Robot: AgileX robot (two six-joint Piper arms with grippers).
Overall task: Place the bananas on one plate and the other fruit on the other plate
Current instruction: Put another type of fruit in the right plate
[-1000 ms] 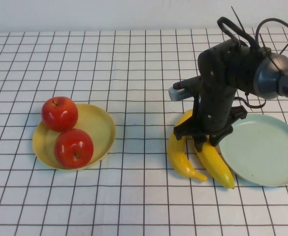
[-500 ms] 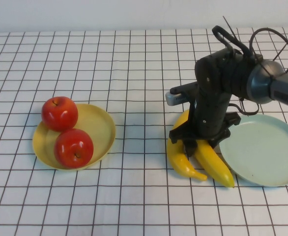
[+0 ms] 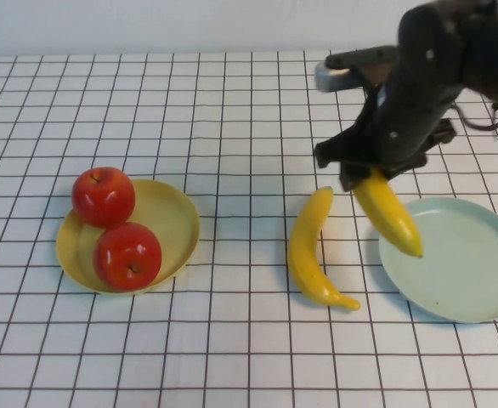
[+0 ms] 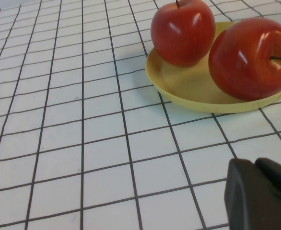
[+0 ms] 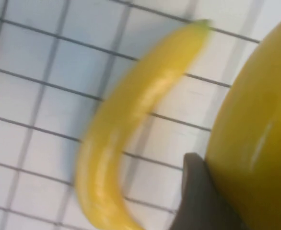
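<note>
Above the desk [image 3: 232,102], one banana [image 3: 388,212] is hanging tilted in the right pincer [image 3: 370,174], clamped near its upper end, tip over the blue-green plate [image 3: 478,293] rim. Second banana [image 3: 314,251] is lying beside the plate. Both apples [image 3: 127,255] are sitting on the yellow plate [image 3: 174,223]. Left pincer [image 4: 260,194] is parked near them; opening: fully shut. Risk: the off-centre grip letting the banana swing or slip short of the plate.

Two apples [image 3: 115,228] on the left plate [image 3: 172,217], one behind the other. Right of centre, one banana [image 3: 310,251] flat on the table [image 3: 232,102], another [image 3: 389,212] raised in the right gripper [image 3: 364,174], overhanging the right plate [image 3: 470,263]. Left gripper [image 4: 260,196] low, near the apples' plate.
</note>
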